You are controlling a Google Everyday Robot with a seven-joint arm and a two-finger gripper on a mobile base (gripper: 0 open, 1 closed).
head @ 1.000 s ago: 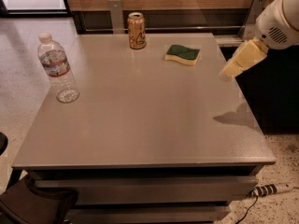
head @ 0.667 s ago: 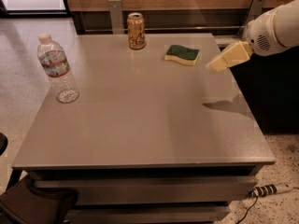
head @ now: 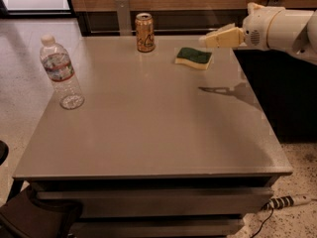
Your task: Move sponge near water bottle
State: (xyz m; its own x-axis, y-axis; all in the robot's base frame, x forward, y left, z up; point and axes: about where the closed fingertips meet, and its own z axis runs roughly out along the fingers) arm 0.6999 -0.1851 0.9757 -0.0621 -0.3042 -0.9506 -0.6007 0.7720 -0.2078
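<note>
The sponge [head: 193,57], dark green on top over pale yellow foam, lies flat at the back right of the grey table [head: 148,128]. The water bottle [head: 61,73], clear with a white cap and a white-and-red label, stands upright near the table's left edge. My gripper [head: 208,38] reaches in from the right on a white arm. It hangs in the air just above and to the right of the sponge, not touching it, and its pale fingers point left. It holds nothing.
An orange-gold drink can [head: 144,32] stands at the back centre, left of the sponge. A wooden wall panel runs behind the table. A power strip [head: 290,201] lies on the speckled floor at the lower right. A dark object sits at the lower left.
The gripper has swung towards the back and to the left, from beside the table's right edge to just above the sponge. The sponge, the bottle and the can have not moved.
</note>
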